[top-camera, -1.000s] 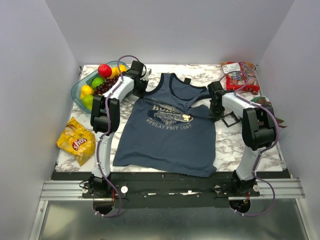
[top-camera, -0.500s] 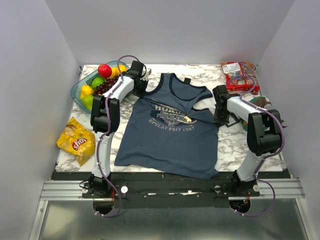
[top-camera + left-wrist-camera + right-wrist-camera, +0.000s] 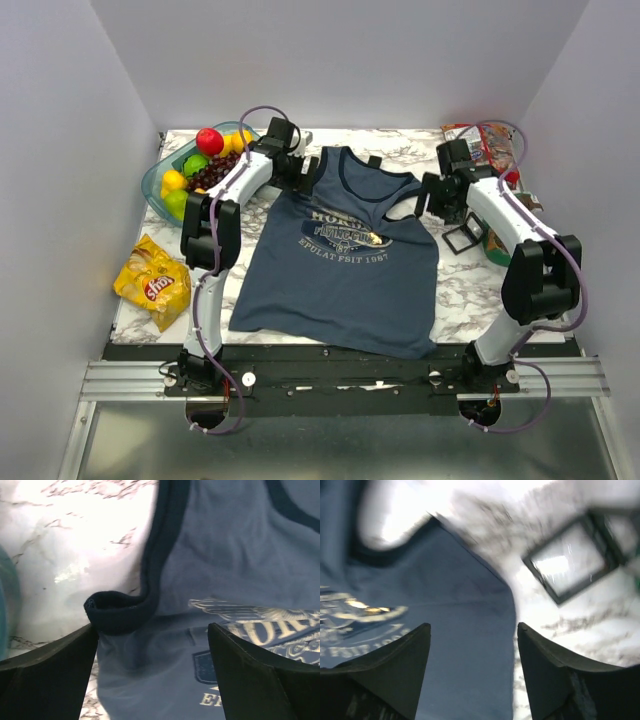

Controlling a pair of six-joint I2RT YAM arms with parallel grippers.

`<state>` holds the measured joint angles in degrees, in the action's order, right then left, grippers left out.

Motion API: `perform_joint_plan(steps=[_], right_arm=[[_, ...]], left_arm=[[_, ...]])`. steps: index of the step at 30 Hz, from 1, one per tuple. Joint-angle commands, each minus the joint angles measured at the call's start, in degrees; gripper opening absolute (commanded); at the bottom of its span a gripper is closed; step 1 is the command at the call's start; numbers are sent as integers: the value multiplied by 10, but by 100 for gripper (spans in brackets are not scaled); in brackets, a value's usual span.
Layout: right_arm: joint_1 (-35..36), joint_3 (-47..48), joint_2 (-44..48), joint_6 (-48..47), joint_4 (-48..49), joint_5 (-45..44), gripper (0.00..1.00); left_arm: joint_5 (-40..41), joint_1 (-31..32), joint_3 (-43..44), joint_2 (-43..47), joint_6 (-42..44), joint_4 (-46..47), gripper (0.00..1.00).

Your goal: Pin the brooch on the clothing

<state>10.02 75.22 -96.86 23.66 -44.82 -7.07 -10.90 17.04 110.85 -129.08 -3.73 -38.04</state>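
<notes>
The slate-blue clothing (image 3: 340, 270) lies spread on the marble table, print side up. A tiny gold brooch (image 3: 372, 237) sits on the right end of the pale print. My left gripper (image 3: 302, 172) is open just above the top's left armhole. In the left wrist view the gripper (image 3: 152, 630) straddles the cloth (image 3: 240, 555), and a curled piece of navy trim (image 3: 117, 611) lies by the left finger. My right gripper (image 3: 429, 198) hovers open over the right armhole edge. Cloth and bare marble lie below its fingers (image 3: 473, 627), and nothing is held.
A bowl of fruit (image 3: 158, 188) stands at the back left, with a yellow chip bag (image 3: 152, 282) in front of it. A red snack packet (image 3: 478, 150) lies at the back right. A small black-framed square box (image 3: 462, 238) (image 3: 570, 562) sits right of the top.
Both grippers have gone from shut to open and let go of the top. The right gripper has lifted up. The cloth's right shoulder has settled flatter.
</notes>
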Motion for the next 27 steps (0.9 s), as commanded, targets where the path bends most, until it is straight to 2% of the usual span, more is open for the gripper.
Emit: perform_joint_plan(steps=[1, 5, 9, 13, 15, 18, 22, 23, 27], right_arm=[[-4, 107, -55, -20, -7, 57, 81], [-7, 216, -159, -12, -15, 93, 81], [-16, 321, -252, 10, -32, 122, 81], [-29, 386, -310, 28, -34, 123, 81], [-35, 412, -338, 35, -38, 131, 81], [-44, 430, -361, 43, -47, 130, 81], [-53, 445, -394, 50, -49, 137, 81], [-53, 449, -397, 53, -51, 139, 79], [-53, 462, -415, 55, -55, 145, 76]], left_arm=[[3, 19, -9, 58, -8, 20, 99], [30, 33, -57, 133, -26, 53, 99], [52, 68, -192, 220, -36, 110, 99], [124, 94, -240, 258, -37, 106, 99], [127, 98, -246, 265, -41, 95, 99], [91, 119, -288, 289, -62, 116, 99], [6, 185, -333, 299, -80, 167, 99], [-9, 214, -342, 296, -87, 194, 99], [-91, 260, -423, 274, -165, 294, 99]])
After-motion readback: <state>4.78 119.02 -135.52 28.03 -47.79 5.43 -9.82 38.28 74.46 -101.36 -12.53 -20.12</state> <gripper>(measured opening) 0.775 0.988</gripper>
